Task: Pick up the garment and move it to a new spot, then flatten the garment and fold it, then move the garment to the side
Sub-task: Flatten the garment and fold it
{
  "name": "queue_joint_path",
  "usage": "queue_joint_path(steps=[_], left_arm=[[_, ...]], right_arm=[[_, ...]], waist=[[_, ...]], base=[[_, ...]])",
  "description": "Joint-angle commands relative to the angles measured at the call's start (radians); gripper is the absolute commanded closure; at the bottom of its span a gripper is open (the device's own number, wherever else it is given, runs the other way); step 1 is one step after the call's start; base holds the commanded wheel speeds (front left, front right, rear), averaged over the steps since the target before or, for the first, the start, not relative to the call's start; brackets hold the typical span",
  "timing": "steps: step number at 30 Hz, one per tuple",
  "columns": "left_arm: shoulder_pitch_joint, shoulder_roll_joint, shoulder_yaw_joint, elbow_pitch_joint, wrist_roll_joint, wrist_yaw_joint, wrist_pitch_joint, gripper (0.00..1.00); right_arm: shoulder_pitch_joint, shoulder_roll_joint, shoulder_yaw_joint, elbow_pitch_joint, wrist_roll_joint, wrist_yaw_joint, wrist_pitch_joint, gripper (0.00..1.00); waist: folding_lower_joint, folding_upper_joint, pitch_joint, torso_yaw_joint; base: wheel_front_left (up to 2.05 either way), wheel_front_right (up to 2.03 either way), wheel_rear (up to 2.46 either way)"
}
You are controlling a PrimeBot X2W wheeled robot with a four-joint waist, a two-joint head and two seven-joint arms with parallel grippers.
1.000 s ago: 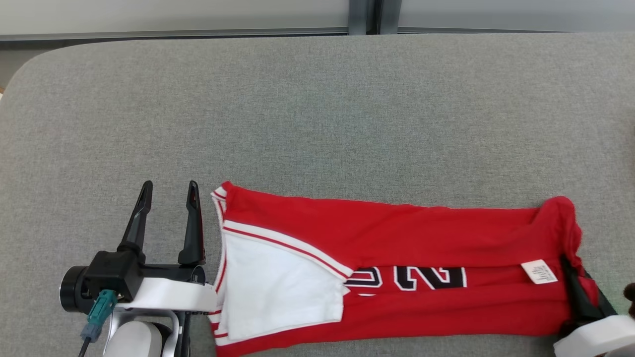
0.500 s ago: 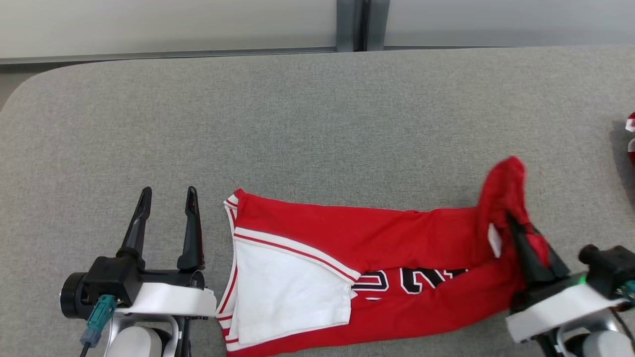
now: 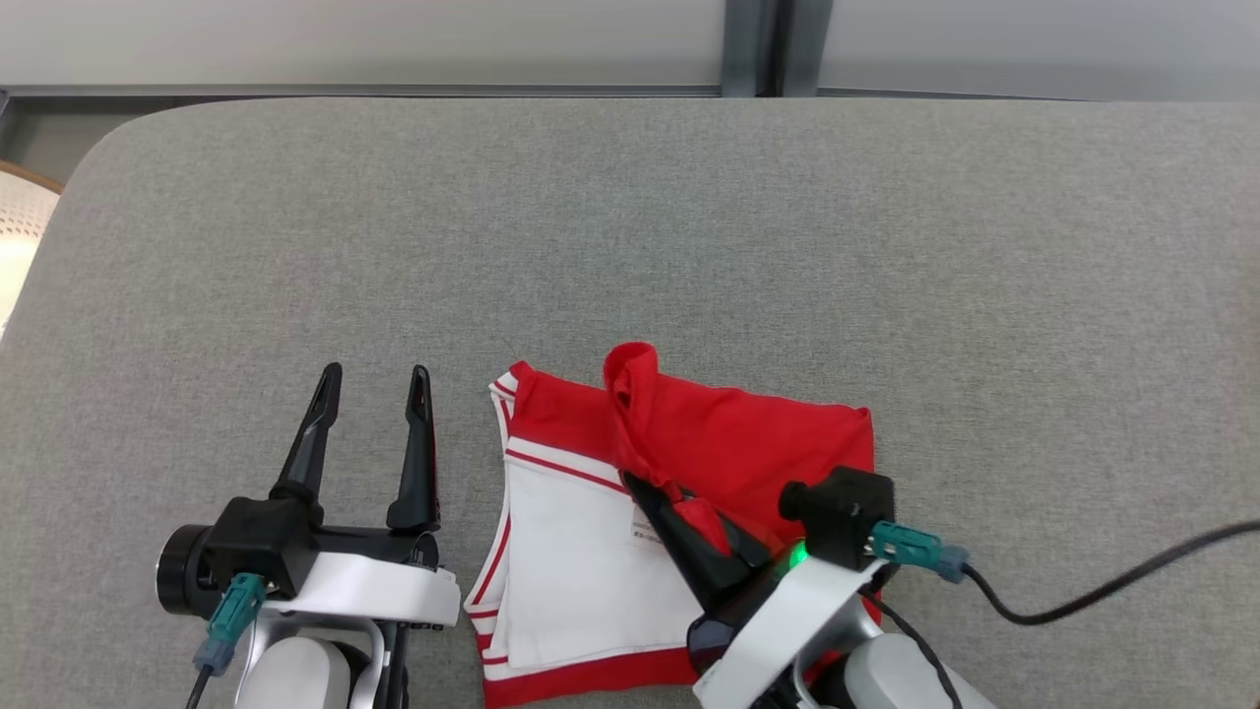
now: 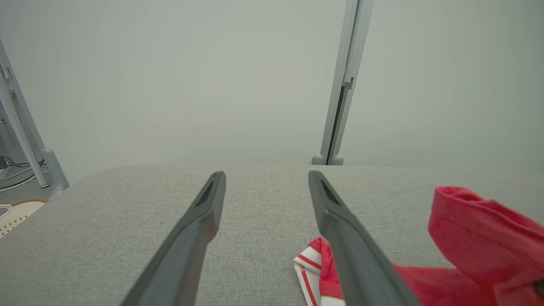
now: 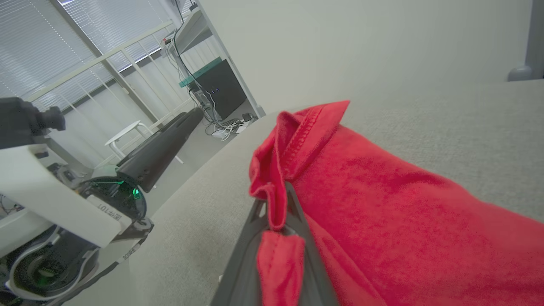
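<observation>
The garment (image 3: 748,443) is a red jersey with white and red trim, lying doubled over on the grey table (image 3: 630,246) near its front edge. My right gripper (image 3: 638,487) is shut on the garment's red hem, which bunches up above the fingertips (image 5: 276,208) and drapes over the folded body. The white inner panel (image 3: 571,561) faces up at the left. My left gripper (image 3: 377,379) stands open just left of the garment's striped corner (image 4: 312,259), touching nothing, its two dark fingers (image 4: 199,221) over bare cloth.
The grey padded table stretches far back and to both sides. A black cable (image 3: 1102,591) trails from the right wrist across the table's right front. A pale perforated chair edge (image 3: 20,226) shows past the rounded left corner. A wall and post (image 3: 753,44) stand behind.
My right gripper has carried the garment's right end leftward over the body, folding the long jersey roughly in half. The number print is now covered. The left gripper stays put, open; the camera shifted a little.
</observation>
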Motion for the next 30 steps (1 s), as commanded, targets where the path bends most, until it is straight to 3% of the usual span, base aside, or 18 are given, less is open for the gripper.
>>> queue_joint_path(steps=[1, 11, 13, 14, 19, 23, 28, 30], left_arm=[[-0.024, 0.002, -0.004, 0.001, 0.003, -0.003, -0.004, 0.0], [-0.049, -0.005, -0.037, 0.01, -0.009, -0.001, -0.004, 0.0], [-0.053, -0.005, -0.04, 0.011, -0.01, 0.0, -0.004, 0.0], [-0.054, -0.005, -0.041, 0.012, -0.011, 0.001, -0.004, 0.0], [-0.06, -0.006, -0.041, 0.016, -0.004, 0.0, -0.004, 0.0], [-0.05, -0.006, -0.037, 0.019, 0.001, 0.0, -0.004, 0.0], [-0.037, -0.006, -0.027, 0.021, 0.007, -0.001, -0.004, 0.0], [-0.031, -0.005, -0.021, 0.023, 0.012, -0.002, -0.004, 0.0]], right_arm=[[-0.035, 0.005, 0.034, 0.038, 0.032, 0.0, -0.019, 1.0], [-0.187, 0.023, 0.198, 0.286, 0.199, 0.0, -0.114, 1.0], [-0.211, 0.025, 0.235, 0.304, 0.235, 0.0, -0.137, 0.2], [-0.227, 0.025, 0.253, 0.312, 0.242, 0.0, -0.154, 0.0], [-0.292, 0.023, 0.314, 0.29, 0.287, 0.0, -0.243, 0.0], [-0.323, 0.003, 0.3, 0.251, 0.302, 0.0, -0.267, 0.0], [-0.309, -0.043, 0.179, 0.172, 0.246, 0.0, -0.271, 0.0], [-0.273, -0.073, 0.086, 0.129, 0.201, 0.0, -0.271, 0.0]], waist=[[0.0, 0.0, 0.014, 0.021], [0.0, 0.0, 0.059, 0.067], [0.0, 0.0, 0.063, 0.068], [0.0, 0.0, 0.065, 0.067], [0.0, 0.0, 0.063, 0.052], [0.0, 0.0, 0.052, 0.029], [0.0, 0.0, 0.037, 0.002], [0.0, 0.0, 0.029, -0.011]], base=[[0.0, 0.0, 0.0], [0.0, 0.0, 0.0], [0.0, 0.0, 0.0], [0.0, 0.0, 0.0], [0.0, 0.0, 0.0], [0.0, 0.0, 0.0], [0.0, 0.0, 0.0], [0.0, 0.0, 0.0]])
